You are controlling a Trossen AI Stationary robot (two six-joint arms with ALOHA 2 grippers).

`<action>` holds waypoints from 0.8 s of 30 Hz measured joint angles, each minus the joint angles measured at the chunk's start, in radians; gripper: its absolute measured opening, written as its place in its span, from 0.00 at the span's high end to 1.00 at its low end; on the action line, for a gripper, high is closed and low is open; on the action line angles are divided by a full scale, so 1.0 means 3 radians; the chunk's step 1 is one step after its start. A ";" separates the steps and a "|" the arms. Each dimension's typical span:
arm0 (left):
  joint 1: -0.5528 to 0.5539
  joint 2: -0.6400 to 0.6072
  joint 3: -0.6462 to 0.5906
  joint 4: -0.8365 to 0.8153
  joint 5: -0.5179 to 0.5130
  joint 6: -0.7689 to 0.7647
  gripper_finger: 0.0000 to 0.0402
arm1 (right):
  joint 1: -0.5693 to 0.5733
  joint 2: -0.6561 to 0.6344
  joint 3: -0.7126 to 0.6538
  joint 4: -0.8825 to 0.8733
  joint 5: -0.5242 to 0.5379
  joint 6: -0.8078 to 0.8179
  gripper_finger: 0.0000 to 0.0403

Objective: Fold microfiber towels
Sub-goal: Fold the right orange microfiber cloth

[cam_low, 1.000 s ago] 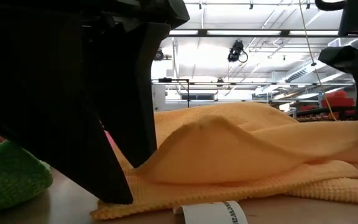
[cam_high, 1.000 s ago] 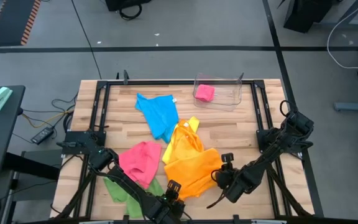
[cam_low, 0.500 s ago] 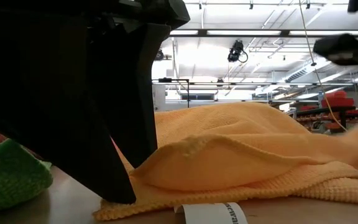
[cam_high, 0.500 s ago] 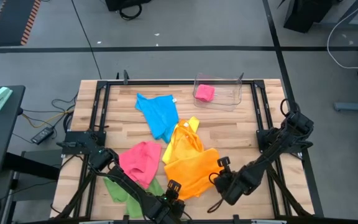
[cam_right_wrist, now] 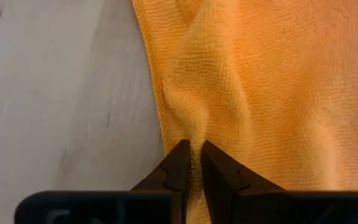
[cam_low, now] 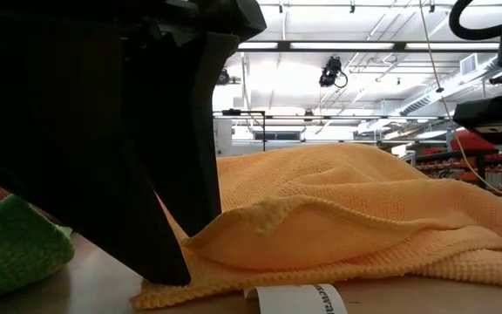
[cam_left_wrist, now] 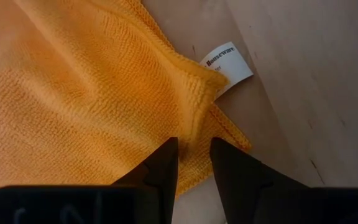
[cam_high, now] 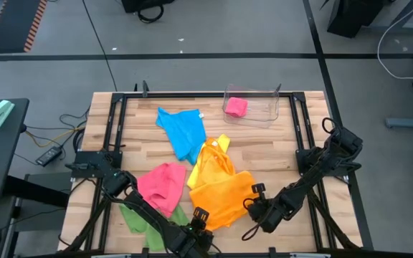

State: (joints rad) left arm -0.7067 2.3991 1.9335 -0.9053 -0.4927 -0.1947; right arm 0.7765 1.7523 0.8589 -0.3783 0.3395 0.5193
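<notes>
Your right pincer (cam_high: 254,204) has slid in and now pinches the orange towel (cam_high: 221,195) at its right edge on the near bench (cam_high: 271,154), left pincer (cam_high: 201,216) still open around the near corner: spreading looks nearly ready.

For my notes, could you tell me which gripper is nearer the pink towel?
Left. The left gripper is at the orange towel just beside the pink towel; the right gripper grips the orange towel's right edge.
</notes>
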 joint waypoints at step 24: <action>-0.0118 -0.0054 0.0032 0.0484 -0.0235 0.0151 0.63 | -0.0034 0.0024 0.0112 0.0019 -0.0140 0.0129 0.59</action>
State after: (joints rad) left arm -0.7422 2.3829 1.9430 -0.7602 -0.5632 -0.1495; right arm 0.7662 1.7596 0.8925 -0.3725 0.2974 0.5579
